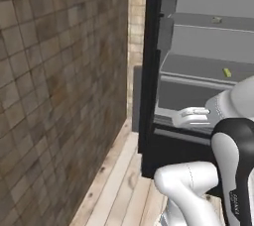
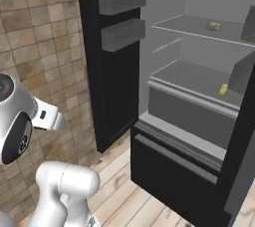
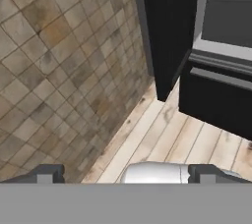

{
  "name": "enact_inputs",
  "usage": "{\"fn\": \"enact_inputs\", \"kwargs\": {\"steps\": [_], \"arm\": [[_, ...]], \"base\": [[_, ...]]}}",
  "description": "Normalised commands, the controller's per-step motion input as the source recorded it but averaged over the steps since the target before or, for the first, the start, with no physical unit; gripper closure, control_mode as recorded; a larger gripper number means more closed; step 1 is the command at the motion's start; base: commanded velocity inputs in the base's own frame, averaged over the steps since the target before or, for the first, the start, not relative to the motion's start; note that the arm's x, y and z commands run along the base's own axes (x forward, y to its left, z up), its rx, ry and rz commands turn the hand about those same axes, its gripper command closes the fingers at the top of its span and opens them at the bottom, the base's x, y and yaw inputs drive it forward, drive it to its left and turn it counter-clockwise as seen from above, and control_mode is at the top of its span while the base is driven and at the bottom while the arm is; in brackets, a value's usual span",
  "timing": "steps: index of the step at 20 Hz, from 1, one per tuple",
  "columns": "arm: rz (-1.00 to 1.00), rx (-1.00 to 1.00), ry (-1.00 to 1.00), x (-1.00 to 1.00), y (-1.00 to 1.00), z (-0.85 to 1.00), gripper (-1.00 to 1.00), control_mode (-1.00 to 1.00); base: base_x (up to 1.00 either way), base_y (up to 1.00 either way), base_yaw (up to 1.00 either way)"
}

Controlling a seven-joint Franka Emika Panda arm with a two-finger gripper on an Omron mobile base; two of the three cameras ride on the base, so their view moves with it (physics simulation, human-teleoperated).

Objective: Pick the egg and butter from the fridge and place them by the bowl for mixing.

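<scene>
Black fridge (image 3: 170, 31) beside tiled wall (image 3: 64, 70)

No text, label or number can be read anywhere except "FRANKA" on the robot arm.

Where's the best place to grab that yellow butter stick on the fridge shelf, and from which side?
Probably across its two long sides, near the middle. The butter lies flat on the lower shelf of the open fridge, near the shelf's front edge. With another shelf overhead, coming in from the open front and slightly above looks easiest. The gripper is open, aimed at the floor.
</scene>
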Motion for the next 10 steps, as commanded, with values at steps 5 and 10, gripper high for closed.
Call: {"fn": "enact_inputs", "kwargs": {"steps": [5,10], "arm": [[0.0,0.0,0.0,0.0,0.0,0.0,-1.0,1.0],[0.0,0.0,0.0,0.0,0.0,0.0,-1.0,1.0]], "base": [[-0.71,0.0,-0.22],[-0.32,-0.06,-0.1]]}}
